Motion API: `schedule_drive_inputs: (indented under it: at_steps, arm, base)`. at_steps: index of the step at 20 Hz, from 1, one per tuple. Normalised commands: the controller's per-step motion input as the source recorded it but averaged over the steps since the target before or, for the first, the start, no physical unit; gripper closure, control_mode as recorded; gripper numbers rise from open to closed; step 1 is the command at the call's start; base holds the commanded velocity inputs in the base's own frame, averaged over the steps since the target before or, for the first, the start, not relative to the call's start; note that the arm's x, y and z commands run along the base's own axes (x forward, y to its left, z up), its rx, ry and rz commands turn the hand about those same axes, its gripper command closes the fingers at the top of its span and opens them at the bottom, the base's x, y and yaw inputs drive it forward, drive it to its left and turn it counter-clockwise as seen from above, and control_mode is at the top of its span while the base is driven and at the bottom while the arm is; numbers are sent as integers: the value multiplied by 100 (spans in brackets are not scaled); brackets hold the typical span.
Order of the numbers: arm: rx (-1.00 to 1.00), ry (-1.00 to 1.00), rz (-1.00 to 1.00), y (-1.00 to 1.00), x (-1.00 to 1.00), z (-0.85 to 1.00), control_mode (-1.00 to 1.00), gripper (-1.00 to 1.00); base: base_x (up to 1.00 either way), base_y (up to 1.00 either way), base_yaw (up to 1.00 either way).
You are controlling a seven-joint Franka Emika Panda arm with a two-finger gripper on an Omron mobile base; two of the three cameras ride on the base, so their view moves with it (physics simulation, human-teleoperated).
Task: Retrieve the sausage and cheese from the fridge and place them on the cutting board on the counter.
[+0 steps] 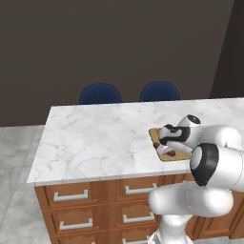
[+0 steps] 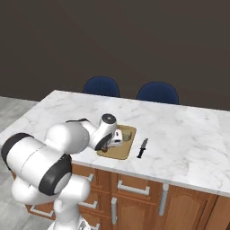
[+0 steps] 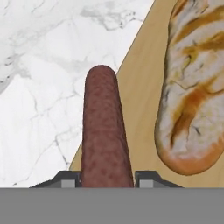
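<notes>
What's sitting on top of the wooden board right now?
On the cutting board lies a speckled bread loaf. The gripper holds the sausage over the board's edge. Whether the sausage touches the board can't be seen; the arm covers much of it.

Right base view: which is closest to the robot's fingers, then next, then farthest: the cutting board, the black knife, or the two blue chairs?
1. Cutting board: right under the gripper, at the counter's near edge.
2. Knife: on the marble just right of the board.
3. Blue chairs: behind the counter's far edge; farthest.
</notes>
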Motion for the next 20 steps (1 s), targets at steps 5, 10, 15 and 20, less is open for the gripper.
schedule_drive_inputs:
  at_steps: [5, 10, 15, 20]
  arm:
    - [0, 0, 0, 0, 3, -27, -100, 100]
    - [0, 0, 0, 0, 11, -28, -100, 100]
    - [0, 0, 0, 0, 2, -24, -100, 100]
    - [0, 0, 0, 0, 0, -14, -100, 100]
  base:
    - [0, 0, 0]
    - [0, 0, 0]
    - [0, 0, 0]
    - [0, 0, 0]
